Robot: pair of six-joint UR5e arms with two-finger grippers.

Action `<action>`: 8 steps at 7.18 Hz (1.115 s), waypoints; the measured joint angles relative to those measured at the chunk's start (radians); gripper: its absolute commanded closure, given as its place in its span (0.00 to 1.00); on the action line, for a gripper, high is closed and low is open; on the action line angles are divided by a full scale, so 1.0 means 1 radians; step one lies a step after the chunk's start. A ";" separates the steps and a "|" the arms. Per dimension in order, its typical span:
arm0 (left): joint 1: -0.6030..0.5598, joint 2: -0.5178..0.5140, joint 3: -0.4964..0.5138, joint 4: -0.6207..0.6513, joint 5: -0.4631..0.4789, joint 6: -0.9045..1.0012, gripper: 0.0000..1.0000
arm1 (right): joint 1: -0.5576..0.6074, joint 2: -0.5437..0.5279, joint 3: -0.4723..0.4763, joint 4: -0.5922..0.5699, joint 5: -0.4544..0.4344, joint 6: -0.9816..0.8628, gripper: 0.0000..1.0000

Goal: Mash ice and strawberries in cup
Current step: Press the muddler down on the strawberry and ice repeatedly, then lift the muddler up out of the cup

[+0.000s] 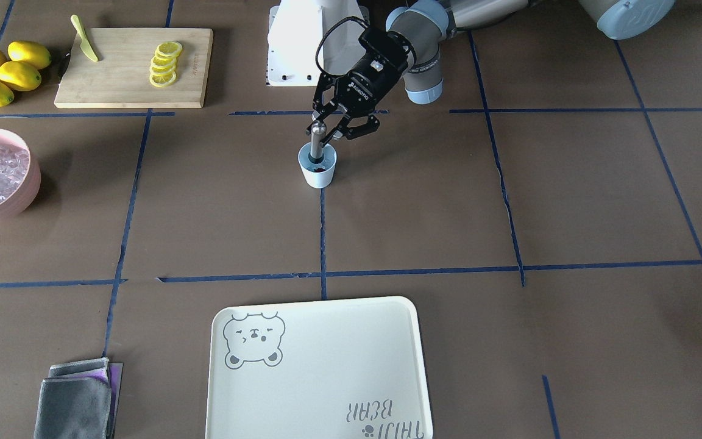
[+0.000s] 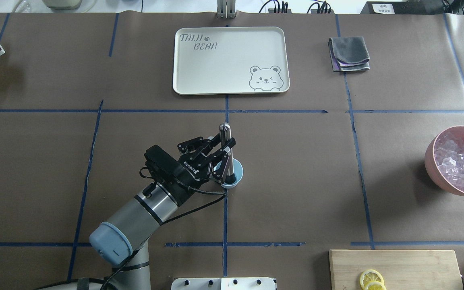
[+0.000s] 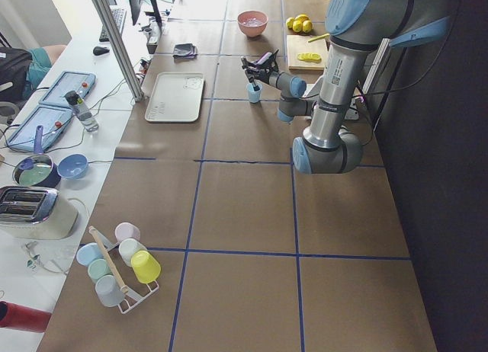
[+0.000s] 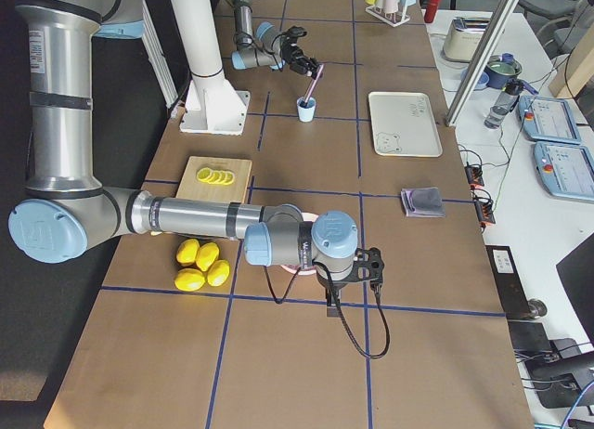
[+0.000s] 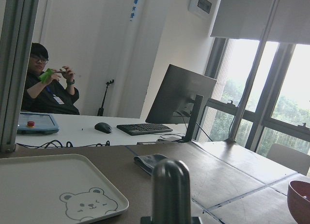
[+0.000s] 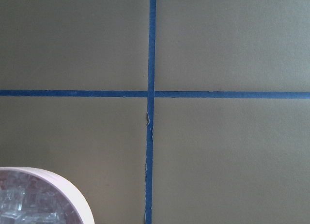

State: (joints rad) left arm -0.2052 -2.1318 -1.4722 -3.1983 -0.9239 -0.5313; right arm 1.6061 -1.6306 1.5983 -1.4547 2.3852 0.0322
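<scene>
Your left pincer (image 1: 325, 129) clamps the muddler (image 1: 314, 148) nearly upright — the cup (image 1: 317, 175) sits beneath it, so pressing crushes what's inside.

Left arm (image 2: 135, 219) enters from the robot-side edge of the bench, forearm reaching toward bench centre. The wrist is bent and the left tool (image 2: 226, 148) is tilted a little downward. Its 2 fingers are clamped on an upright metal muddler (image 2: 224, 131) just under the rounded top. Right arm (image 4: 186, 215) lies low and level near the right end of the bench, wrist facing down. Right tool (image 4: 331, 306) only shows from the side, finger state unreadable.
</scene>
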 measured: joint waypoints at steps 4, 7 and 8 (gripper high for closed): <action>-0.063 0.008 -0.131 0.028 -0.036 0.000 1.00 | 0.000 0.000 0.005 0.000 -0.002 0.000 0.01; -0.194 0.058 -0.199 0.108 -0.146 -0.167 1.00 | 0.000 0.002 0.007 0.009 -0.004 0.002 0.01; -0.259 0.105 -0.210 0.125 -0.222 -0.251 1.00 | 0.000 0.002 0.007 0.023 -0.004 0.005 0.01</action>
State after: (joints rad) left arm -0.4641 -2.0272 -1.6823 -3.0734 -1.1460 -0.7825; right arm 1.6061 -1.6286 1.6054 -1.4321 2.3807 0.0369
